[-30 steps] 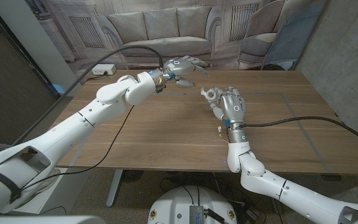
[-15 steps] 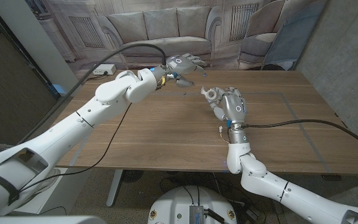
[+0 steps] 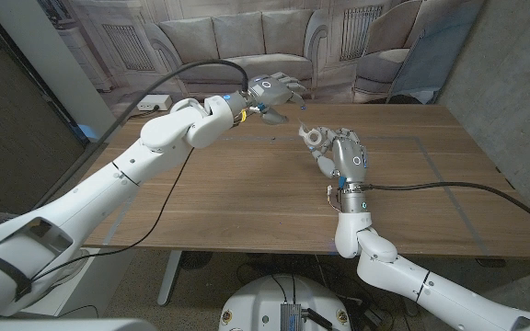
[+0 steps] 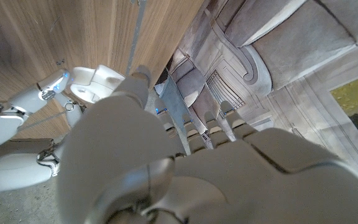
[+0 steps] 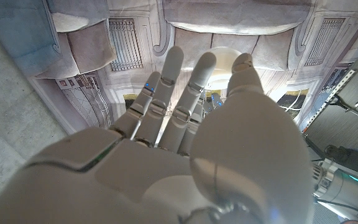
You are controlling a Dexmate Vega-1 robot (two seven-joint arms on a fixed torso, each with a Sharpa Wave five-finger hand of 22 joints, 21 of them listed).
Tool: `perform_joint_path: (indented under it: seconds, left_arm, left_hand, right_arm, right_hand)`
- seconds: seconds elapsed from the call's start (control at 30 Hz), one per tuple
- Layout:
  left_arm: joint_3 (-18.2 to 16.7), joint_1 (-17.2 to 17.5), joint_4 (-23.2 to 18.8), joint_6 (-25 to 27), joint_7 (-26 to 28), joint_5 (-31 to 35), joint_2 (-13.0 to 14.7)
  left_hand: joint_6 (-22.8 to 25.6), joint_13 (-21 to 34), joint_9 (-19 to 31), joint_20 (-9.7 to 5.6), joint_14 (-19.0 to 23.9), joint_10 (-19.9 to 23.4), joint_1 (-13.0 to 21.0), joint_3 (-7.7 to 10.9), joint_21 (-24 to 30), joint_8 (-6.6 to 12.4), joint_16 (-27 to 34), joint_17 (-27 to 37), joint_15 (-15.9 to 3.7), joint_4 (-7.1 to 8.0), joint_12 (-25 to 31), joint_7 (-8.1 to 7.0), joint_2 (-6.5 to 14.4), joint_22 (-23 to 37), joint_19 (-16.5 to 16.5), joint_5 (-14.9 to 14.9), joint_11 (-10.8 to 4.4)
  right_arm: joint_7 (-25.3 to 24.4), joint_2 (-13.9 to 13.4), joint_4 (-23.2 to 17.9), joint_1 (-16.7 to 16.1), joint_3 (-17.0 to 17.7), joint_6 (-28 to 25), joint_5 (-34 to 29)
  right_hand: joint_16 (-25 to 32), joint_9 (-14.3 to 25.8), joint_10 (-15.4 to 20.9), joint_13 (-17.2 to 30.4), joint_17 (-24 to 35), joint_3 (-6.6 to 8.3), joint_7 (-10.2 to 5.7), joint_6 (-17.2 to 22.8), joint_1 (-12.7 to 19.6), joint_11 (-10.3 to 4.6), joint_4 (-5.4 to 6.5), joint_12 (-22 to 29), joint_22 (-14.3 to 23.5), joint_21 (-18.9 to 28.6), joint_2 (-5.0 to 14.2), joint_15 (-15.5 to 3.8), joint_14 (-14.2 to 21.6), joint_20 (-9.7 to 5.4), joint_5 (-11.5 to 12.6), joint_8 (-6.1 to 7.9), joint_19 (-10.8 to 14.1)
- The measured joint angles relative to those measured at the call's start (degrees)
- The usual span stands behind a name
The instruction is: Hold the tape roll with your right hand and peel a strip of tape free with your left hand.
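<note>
A white tape roll (image 3: 313,137) sits above the table's middle, gripped between the thumb and fingers of my right hand (image 3: 345,154). In the right wrist view the tape roll (image 5: 224,57) peeks out behind the fingertips. My left hand (image 3: 279,91) hangs raised over the table's far edge, up and left of the roll, fingers mostly stretched out. In the left wrist view a thin grey line on the table shows past the thumb (image 4: 139,73) of my left hand (image 4: 166,155), with the tape roll (image 4: 98,84) and my right hand (image 4: 39,102) beyond it.
A white power strip (image 3: 152,104) lies at the wooden table's (image 3: 247,198) far left corner. A black cable (image 3: 168,207) crosses the table's left part, another cable (image 3: 449,184) the right. A printed sofa backdrop (image 3: 247,37) stands behind.
My left hand has risen a little. My right hand and the roll have stayed nearly still.
</note>
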Motion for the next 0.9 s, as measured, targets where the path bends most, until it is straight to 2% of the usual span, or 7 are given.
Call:
perform_joint_path:
  seconds: [0.37,0.43,0.9]
  left_arm:
    - [-0.11,0.05,0.80,-1.15,1.10,0.22,-0.71]
    - [-0.10,-0.04,0.96,-1.54,1.10,0.05,-0.92]
    - [0.65,-0.67,2.02,-2.67,1.38,0.06,-1.76]
  left_hand:
    - [2.00,0.00,-0.01,-0.53,0.05,1.02,0.12,-0.25,0.34,0.45,0.00,0.00,0.04,0.25,0.00,0.25,0.16,0.27,0.54,0.01,-0.39]
    - [2.46,0.00,-0.01,-0.53,0.05,1.02,-0.55,-0.25,0.34,0.45,0.00,0.00,0.04,0.25,0.00,0.10,0.82,0.27,0.54,0.01,-0.39]
    - [6.00,-0.01,-0.01,-0.83,0.67,2.26,-0.53,-0.24,0.34,1.37,0.00,0.26,0.04,0.24,0.40,0.15,0.82,0.27,0.85,0.01,-1.22]
  right_arm:
    - [-0.15,-0.17,-0.45,-0.21,0.21,0.67,-0.02]
    - [-0.17,-0.22,-0.51,-0.25,0.28,0.78,-0.01]
    - [-0.21,-0.63,-0.98,-0.38,0.59,1.44,-0.02]
  right_hand:
    - [0.00,0.00,0.00,0.00,-0.01,0.00,0.00,0.00,0.00,0.00,0.00,0.22,0.00,0.40,0.00,-0.19,0.21,0.13,-0.16,0.00,-0.48]
    - [0.00,0.00,0.00,-0.01,-0.01,0.00,0.00,0.00,0.00,0.00,0.00,0.22,0.00,0.54,0.00,-0.19,0.21,0.13,-0.09,0.00,-0.48]
    - [-0.62,0.00,0.00,0.08,0.27,0.00,0.00,0.00,0.07,0.00,0.00,0.22,-0.01,0.78,-0.07,-0.19,0.21,-0.07,0.04,0.00,-0.68]
